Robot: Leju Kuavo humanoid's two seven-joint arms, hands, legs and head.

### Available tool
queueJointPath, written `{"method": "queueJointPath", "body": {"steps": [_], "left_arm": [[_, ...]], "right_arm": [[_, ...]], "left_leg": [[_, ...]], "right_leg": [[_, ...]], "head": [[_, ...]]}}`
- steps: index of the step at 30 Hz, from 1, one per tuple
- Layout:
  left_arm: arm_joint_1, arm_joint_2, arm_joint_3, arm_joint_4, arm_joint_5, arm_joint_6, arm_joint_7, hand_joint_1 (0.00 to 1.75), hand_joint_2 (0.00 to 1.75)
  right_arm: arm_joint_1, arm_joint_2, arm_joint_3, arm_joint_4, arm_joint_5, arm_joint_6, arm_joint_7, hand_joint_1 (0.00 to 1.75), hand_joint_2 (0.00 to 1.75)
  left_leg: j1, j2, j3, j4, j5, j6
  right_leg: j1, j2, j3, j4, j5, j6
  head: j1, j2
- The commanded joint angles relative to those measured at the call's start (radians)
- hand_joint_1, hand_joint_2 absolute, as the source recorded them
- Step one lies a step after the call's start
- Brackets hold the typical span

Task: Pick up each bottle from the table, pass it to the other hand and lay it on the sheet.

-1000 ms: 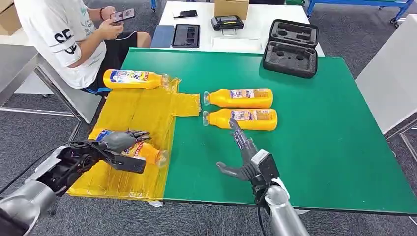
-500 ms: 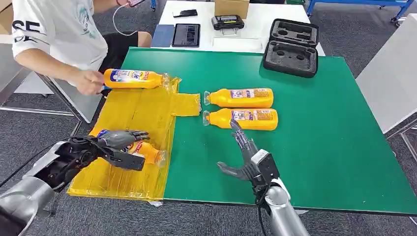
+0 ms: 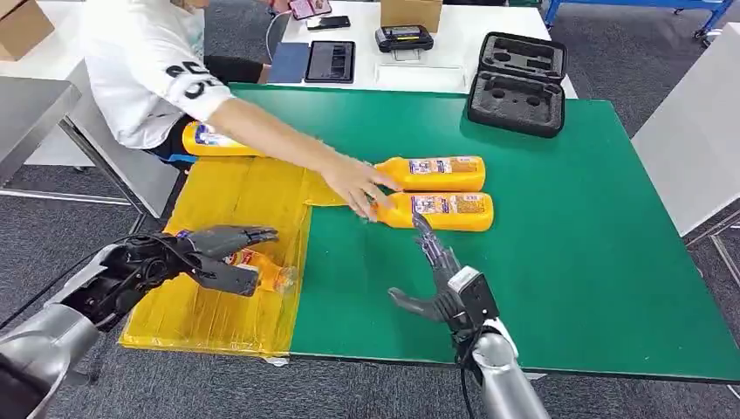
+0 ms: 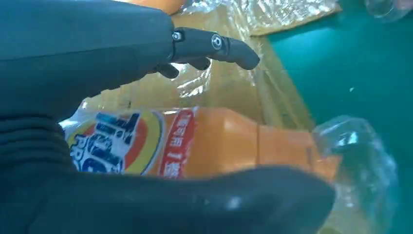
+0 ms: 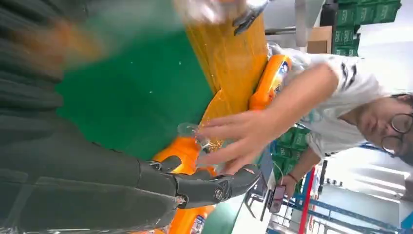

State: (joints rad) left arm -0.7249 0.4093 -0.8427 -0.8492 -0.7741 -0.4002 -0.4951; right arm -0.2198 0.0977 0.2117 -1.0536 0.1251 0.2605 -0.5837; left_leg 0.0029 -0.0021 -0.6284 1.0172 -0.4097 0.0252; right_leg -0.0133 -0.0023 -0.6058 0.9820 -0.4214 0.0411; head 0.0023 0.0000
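Left hand (image 3: 220,253) open above bottle (image 3: 262,269)

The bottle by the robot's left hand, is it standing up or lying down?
Lying down. The orange bottle rests on its side on the yellow sheet, under the left hand.

The green desk (image 3: 567,262) carries a yellow sheet (image 3: 236,218) at nine o'clock, two orange bottles (image 3: 436,173) (image 3: 441,211) lying side by side at centre, and a black case (image 3: 517,84) at one o'clock.

Person's hand (image 5: 238,134) on bottle (image 5: 182,151) neck; right hand (image 5: 160,187) fingers (image 5: 219,187) spread.
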Motion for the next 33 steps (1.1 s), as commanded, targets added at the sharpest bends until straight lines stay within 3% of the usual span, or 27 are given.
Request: {"method": "queueJointPath", "body": {"steps": [1,11,14,17,19,22,23,25,27,31,33], "left_arm": [[-0.090,0.029,-0.055,-0.040,0.070,-0.074,-0.042,0.00,0.00],[-0.089,0.034,-0.058,-0.049,0.073,-0.079,-0.044,0.00,0.00],[-0.094,0.102,-0.087,-0.122,0.123,-0.125,-0.073,0.00,0.00],[-0.081,0.126,-0.049,-0.165,0.179,-0.115,-0.086,0.00,0.00],[-0.006,0.078,0.047,-0.179,0.216,-0.029,-0.129,0.00,0.00],[0.163,-0.108,0.266,-0.195,0.257,0.262,-0.157,0.00,0.00],[0.232,-0.182,0.361,-0.231,0.301,0.355,-0.160,0.00,1.75],[0.422,-0.340,0.533,-0.390,0.368,0.548,-0.201,0.00,1.75],[0.584,-0.403,0.578,-0.576,0.440,0.691,-0.203,0.00,1.75],[0.699,-0.443,0.584,-0.730,0.571,0.944,-0.203,0.00,1.75],[0.719,-0.446,0.589,-0.767,0.605,0.971,-0.203,0.00,1.75]], "right_arm": [[-0.016,-0.016,-0.021,0.011,0.002,0.002,0.008,0.00,1.75],[-0.019,-0.015,-0.021,0.014,0.002,0.002,0.009,0.00,1.75],[-0.028,-0.019,-0.018,0.029,0.003,0.005,0.008,0.00,1.75],[-0.033,-0.025,-0.018,0.038,-0.001,0.004,0.005,0.00,1.75],[-0.019,-0.023,-0.022,0.018,-0.001,0.002,0.004,0.00,1.75],[0.013,-0.015,-0.020,-0.040,0.018,-0.006,0.014,0.00,1.75],[0.025,-0.013,-0.016,-0.067,0.029,-0.010,0.021,0.00,1.75],[0.042,-0.004,0.005,-0.118,0.059,-0.024,0.037,0.00,1.75],[0.056,-0.008,0.026,-0.159,0.078,-0.036,0.053,0.00,1.75],[0.072,-0.027,0.039,-0.251,0.154,-0.091,0.099,0.00,1.75],[0.076,-0.057,0.047,-0.299,0.209,-0.105,0.140,0.00,1.75]], "left_leg": [[0.001,-0.002,0.001,0.002,-0.001,-0.001],[0.002,0.000,0.004,0.001,-0.003,-0.002],[0.001,0.000,0.001,0.000,-0.001,-0.001],[0.001,0.001,0.000,0.001,-0.001,-0.001],[0.002,0.002,0.004,0.001,-0.003,-0.002],[0.000,-0.001,0.006,-0.003,-0.001,-0.001],[-0.001,-0.003,0.005,-0.004,0.000,0.000],[-0.001,-0.004,0.008,-0.005,-0.001,0.000],[-0.004,-0.005,0.009,-0.006,-0.001,0.001],[-0.006,0.003,0.005,-0.002,-0.005,0.002],[-0.005,0.008,0.005,0.000,-0.008,0.002]], "right_leg": [[0.001,-0.002,0.002,0.001,-0.002,-0.002],[0.002,0.000,0.005,0.000,-0.002,-0.002],[0.001,0.000,0.002,0.000,-0.001,-0.001],[0.001,0.001,0.000,0.001,-0.001,-0.001],[0.002,0.002,0.005,0.001,-0.002,-0.003],[0.000,-0.001,0.006,-0.002,-0.002,-0.001],[-0.001,-0.003,0.006,-0.003,-0.001,0.000],[-0.001,-0.005,0.010,-0.005,-0.002,0.000],[-0.004,-0.005,0.010,-0.006,-0.003,0.001],[-0.006,0.003,0.005,-0.003,-0.003,0.001],[-0.004,0.007,0.005,-0.003,-0.004,0.000]], "head": [[0.000,0.000],[0.000,0.000],[0.000,0.000],[0.000,0.000],[0.000,0.000],[0.000,0.000],[0.000,0.000],[0.000,0.000],[0.000,0.000],[0.001,0.000],[0.001,0.000]]}}
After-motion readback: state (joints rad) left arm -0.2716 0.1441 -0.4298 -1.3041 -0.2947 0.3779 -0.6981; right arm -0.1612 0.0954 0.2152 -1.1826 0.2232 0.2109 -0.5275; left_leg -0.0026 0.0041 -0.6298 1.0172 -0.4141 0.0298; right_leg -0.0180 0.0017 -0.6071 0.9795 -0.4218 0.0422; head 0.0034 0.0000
